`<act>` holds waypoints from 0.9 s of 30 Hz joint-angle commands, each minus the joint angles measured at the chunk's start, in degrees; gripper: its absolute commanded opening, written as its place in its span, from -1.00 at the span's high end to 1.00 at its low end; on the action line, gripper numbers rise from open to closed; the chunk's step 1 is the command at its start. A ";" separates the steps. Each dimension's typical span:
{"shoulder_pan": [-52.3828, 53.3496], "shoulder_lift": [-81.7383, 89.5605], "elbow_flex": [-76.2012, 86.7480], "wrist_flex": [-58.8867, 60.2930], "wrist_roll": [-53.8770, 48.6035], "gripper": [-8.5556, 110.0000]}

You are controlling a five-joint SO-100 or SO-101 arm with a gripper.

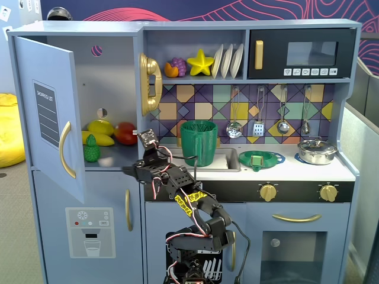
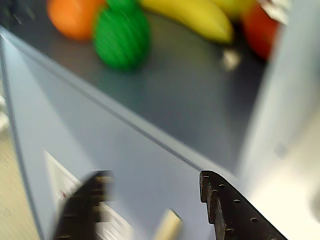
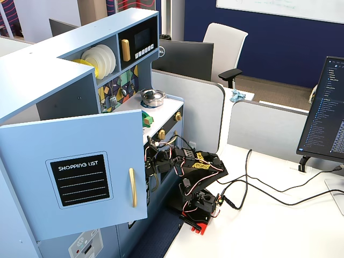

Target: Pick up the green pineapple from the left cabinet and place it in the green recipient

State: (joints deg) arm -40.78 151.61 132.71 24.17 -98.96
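Note:
The green pineapple (image 1: 90, 149) stands on the shelf of the left cabinet (image 1: 109, 77), whose door (image 1: 48, 112) is swung open. In the wrist view the pineapple (image 2: 121, 37) sits at the top, beside a yellow banana (image 2: 192, 17). My gripper (image 1: 131, 170) is open and empty, just outside the shelf's front edge, to the right of and below the pineapple. In the wrist view its jaws (image 2: 152, 182) stand wide apart over the cabinet's blue front. The green recipient (image 1: 199, 142) stands upright by the sink. In the fixed side view the open door (image 3: 75, 172) hides the shelf.
A lemon (image 1: 100, 126), a red tomato (image 1: 125, 133) and an orange fruit (image 2: 72, 17) share the shelf with the pineapple. A flat green dish (image 1: 260, 158) and a pot (image 1: 317, 151) sit on the counter. The cabinet's right wall (image 2: 295, 100) is close beside the gripper.

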 commanded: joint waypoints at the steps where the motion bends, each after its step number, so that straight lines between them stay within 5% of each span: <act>1: -1.32 -2.90 -4.66 -6.59 3.60 0.32; 12: -0.26 -21.62 -8.35 -34.01 7.47 0.24; 27: -3.34 -37.97 -19.16 -40.25 1.32 0.29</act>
State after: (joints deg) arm -43.51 115.75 120.15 -13.80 -96.77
